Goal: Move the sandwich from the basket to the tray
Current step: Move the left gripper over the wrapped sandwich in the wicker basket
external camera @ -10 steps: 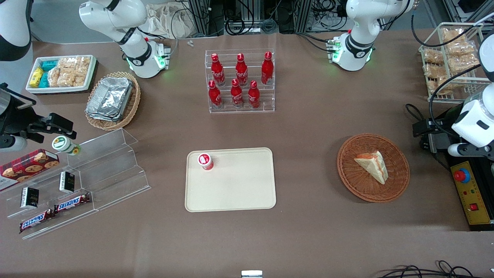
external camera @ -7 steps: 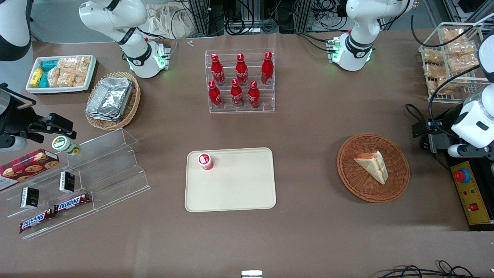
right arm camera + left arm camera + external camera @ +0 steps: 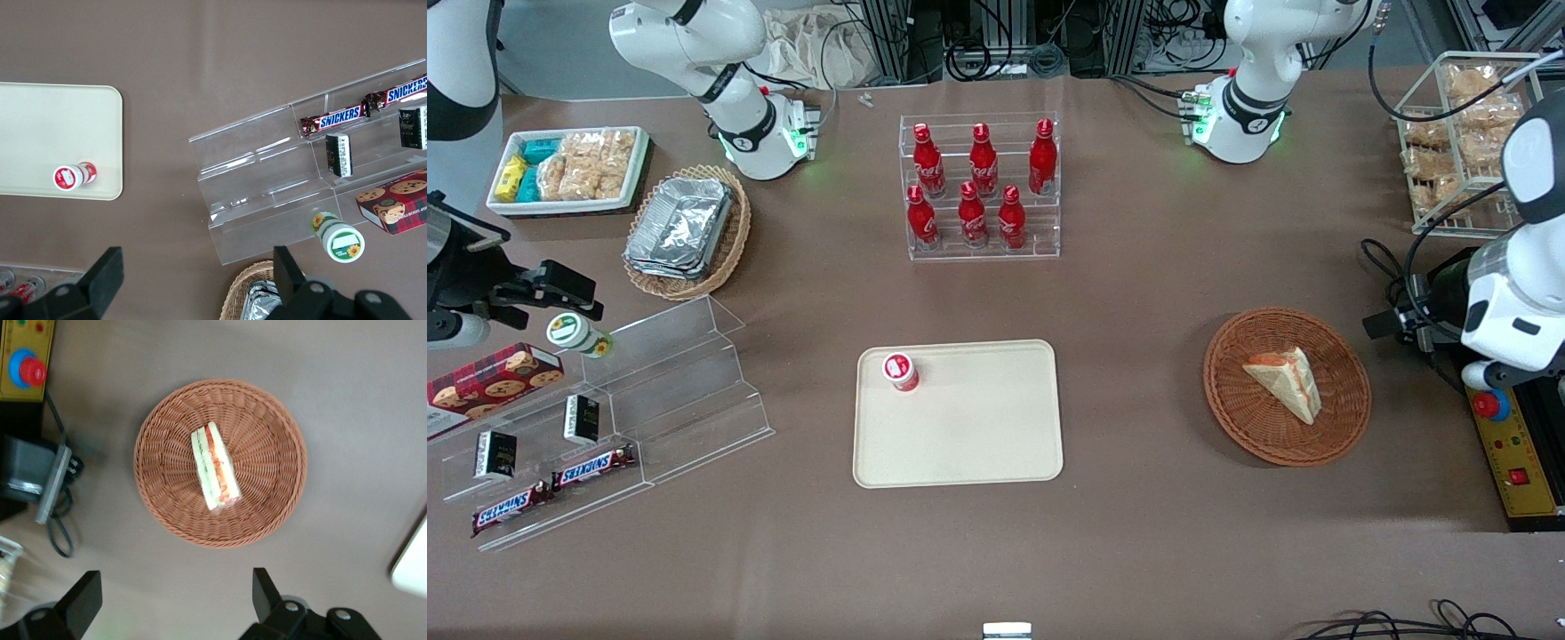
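The sandwich [image 3: 1285, 380], a wrapped triangular wedge with orange and green filling [image 3: 215, 467], lies in the round reddish-brown wicker basket [image 3: 1240, 422] [image 3: 267, 510]. The cream tray [image 3: 978, 436] [image 3: 40, 127] sits mid-table, toward the parked arm from the basket; a small red-capped bottle [image 3: 900, 371] stands on one of its corners. My left gripper [image 3: 1393, 322] [image 3: 175, 600] hangs open beside the basket, toward the working arm's end, above bare table just off the rim. Nothing is between its fingers.
A yellow control box with a red button [image 3: 1516, 444] and cables lie next to the gripper. A wire rack of bagged snacks [image 3: 1463, 133] stands farther from the camera. A clear rack of red cola bottles [image 3: 983, 187] stands mid-table, farther from the camera than the tray.
The left arm has turned its gripper a little. The sandwich, basket and tray have not moved.
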### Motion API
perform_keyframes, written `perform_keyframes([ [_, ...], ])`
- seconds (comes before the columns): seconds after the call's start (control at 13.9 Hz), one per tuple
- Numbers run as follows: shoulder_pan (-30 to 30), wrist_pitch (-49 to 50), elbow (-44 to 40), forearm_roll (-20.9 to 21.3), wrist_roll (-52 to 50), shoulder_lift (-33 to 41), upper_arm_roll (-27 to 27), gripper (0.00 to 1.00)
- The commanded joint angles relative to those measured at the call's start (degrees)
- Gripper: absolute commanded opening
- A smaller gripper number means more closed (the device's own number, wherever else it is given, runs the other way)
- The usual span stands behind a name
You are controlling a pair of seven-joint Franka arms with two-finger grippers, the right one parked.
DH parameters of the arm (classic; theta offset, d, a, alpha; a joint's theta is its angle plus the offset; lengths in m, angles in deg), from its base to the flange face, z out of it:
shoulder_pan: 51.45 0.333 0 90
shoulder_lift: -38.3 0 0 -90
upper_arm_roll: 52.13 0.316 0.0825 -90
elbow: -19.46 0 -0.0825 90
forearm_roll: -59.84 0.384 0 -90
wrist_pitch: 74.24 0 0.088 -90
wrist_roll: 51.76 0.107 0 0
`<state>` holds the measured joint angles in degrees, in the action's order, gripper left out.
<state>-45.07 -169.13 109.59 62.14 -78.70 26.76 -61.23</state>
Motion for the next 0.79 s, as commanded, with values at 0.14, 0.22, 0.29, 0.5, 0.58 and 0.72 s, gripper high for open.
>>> perform_keyframes([
  [0.14,-0.2,-12.3,11.4,1.2,-18.7,1.3,-2.0,1.0],
  [0.22,-0.2,-14.4,12.7,1.1,-20.6,1.2,-2.0,1.0],
  [0.29,-0.2,-16.0,13.5,1.0,-22.4,0.7,-2.0,1.0],
  [0.5,-0.2,-23.8,18.7,1.0,-26.5,-0.3,-2.1,1.0],
  [0.58,-0.2,-26.5,20.9,1.0,-27.3,-0.3,-2.1,1.0],
  [0.72,-0.2,-30.3,23.7,1.0,-27.6,-0.5,-2.1,1.0],
])
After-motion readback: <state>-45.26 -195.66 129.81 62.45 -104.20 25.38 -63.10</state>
